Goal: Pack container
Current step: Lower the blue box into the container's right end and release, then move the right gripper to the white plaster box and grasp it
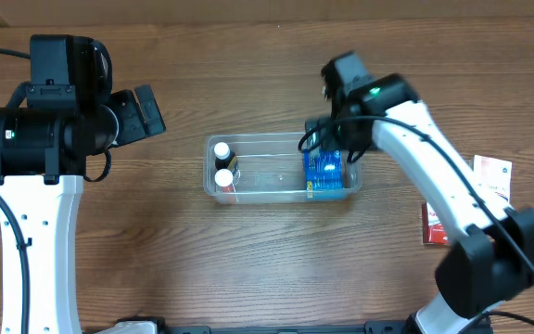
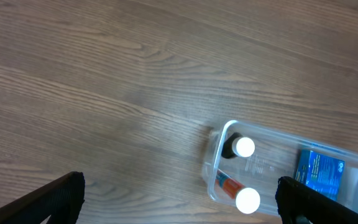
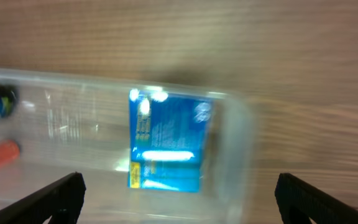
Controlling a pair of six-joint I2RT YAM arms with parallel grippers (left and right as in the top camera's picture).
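Two grippers spread wide, neither holding anything.
Right gripper (image 3: 179,190) hangs over the blue box (image 3: 166,140) lying in the right end of the container (image 1: 267,178), at the middle of the table (image 1: 248,269); left gripper (image 2: 179,196) hovers well to its left.

right wrist blurred: blue box (image 3: 166,146) print unreadable, container (image 3: 240,155) cut off; red box (image 1: 431,226) partly under right arm (image 1: 443,186)

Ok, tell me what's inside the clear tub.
The tub holds two white-capped bottles at its left end and a blue box at its right end. Anything under the box is hidden, and the right arm covers that far corner overhead.
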